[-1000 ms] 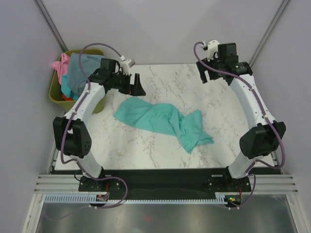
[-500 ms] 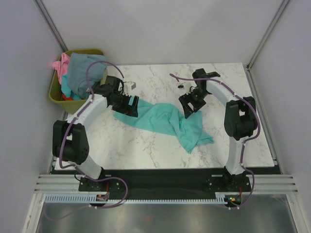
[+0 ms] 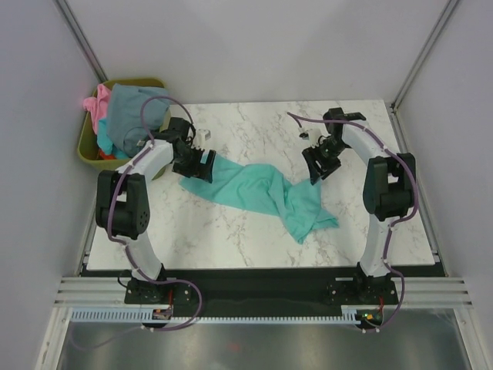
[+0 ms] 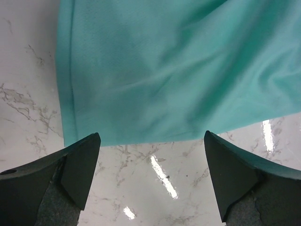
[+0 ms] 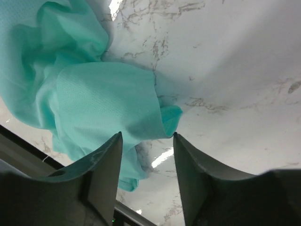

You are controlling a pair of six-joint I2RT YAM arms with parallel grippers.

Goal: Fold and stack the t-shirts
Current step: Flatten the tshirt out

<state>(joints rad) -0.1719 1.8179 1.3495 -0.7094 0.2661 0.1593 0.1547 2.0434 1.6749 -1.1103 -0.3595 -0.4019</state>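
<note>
A teal t-shirt (image 3: 258,191) lies crumpled across the middle of the marble table (image 3: 231,239). My left gripper (image 3: 202,165) is open just above the shirt's upper left edge; in the left wrist view (image 4: 150,155) the teal hem (image 4: 141,84) lies just ahead of the wide-apart fingertips. My right gripper (image 3: 319,168) is closing over the shirt's upper right corner; in the right wrist view (image 5: 146,141) a folded teal corner (image 5: 117,99) sits right at the fingertips. A grey-blue t-shirt (image 3: 131,108), a pink t-shirt (image 3: 95,104) and a bit of red-orange cloth (image 3: 108,156) are in the bin.
An olive-green bin (image 3: 86,145) stands on the table's far left corner, holding the other shirts. Bare marble lies at the table's front and far right. Grey walls and metal frame posts surround the table.
Both arms have swung down from raised poses at the back to the table. The left gripper has reached the shirt's left edge and the right gripper its right corner. The shirt has not moved.
</note>
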